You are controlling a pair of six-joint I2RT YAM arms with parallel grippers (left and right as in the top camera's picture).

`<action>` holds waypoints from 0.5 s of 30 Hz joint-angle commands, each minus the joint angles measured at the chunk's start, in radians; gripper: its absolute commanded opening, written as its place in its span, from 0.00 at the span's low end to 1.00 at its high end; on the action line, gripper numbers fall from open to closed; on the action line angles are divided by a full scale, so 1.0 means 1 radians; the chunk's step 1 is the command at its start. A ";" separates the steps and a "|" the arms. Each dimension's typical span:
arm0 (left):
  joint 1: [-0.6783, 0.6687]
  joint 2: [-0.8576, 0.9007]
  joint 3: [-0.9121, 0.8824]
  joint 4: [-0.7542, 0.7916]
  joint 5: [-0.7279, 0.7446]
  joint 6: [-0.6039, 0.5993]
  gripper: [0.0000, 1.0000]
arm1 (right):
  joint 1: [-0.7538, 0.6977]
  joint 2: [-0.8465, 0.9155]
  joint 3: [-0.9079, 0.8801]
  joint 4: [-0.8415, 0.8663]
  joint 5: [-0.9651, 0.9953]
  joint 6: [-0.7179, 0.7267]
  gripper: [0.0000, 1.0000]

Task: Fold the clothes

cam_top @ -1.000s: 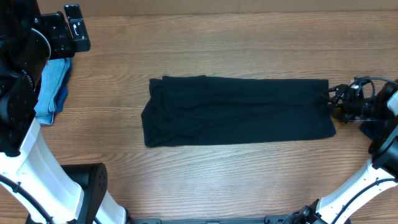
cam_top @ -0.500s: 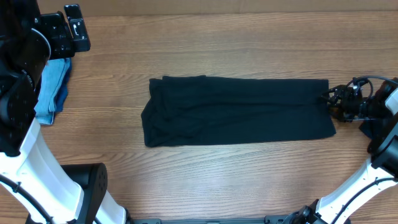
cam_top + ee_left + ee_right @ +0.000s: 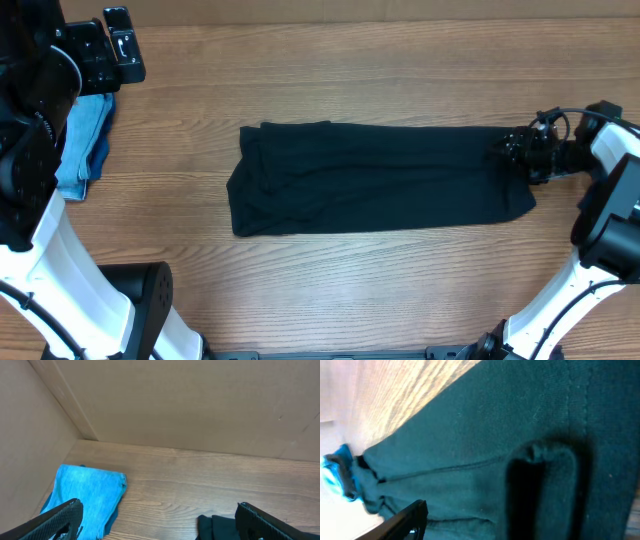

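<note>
The clothes here are a black T-shirt [image 3: 380, 178], folded into a long band across the middle of the table, and a light blue garment [image 3: 85, 140] folded at the far left. My right gripper [image 3: 512, 152] is at the shirt's right end, open. In the right wrist view the shirt [image 3: 470, 425] fills the frame. One finger [image 3: 407, 520] shows above the cloth, and the other makes a bump [image 3: 542, 485] under the cloth. My left gripper [image 3: 122, 45] hangs open at the back left, holding nothing.
In the left wrist view the blue garment [image 3: 87, 492] lies under the left finger [image 3: 57, 520] and a corner of the black shirt [image 3: 217, 527] shows beside the right finger [image 3: 272, 522]. Cardboard walls [image 3: 190, 405] close off the back and left of the table [image 3: 400, 70].
My right gripper has moved left from beside the shirt's right edge onto it, narrowing a little. The shirt's right end has shifted slightly. The left arm has not moved.
</note>
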 commanded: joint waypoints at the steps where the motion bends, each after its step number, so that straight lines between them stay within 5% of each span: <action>1: 0.000 -0.001 -0.001 0.002 -0.013 -0.007 1.00 | 0.019 0.116 -0.066 0.005 0.262 0.024 0.66; 15: 0.000 -0.001 -0.001 0.002 -0.013 -0.007 1.00 | -0.102 0.116 -0.066 -0.006 0.254 0.076 0.49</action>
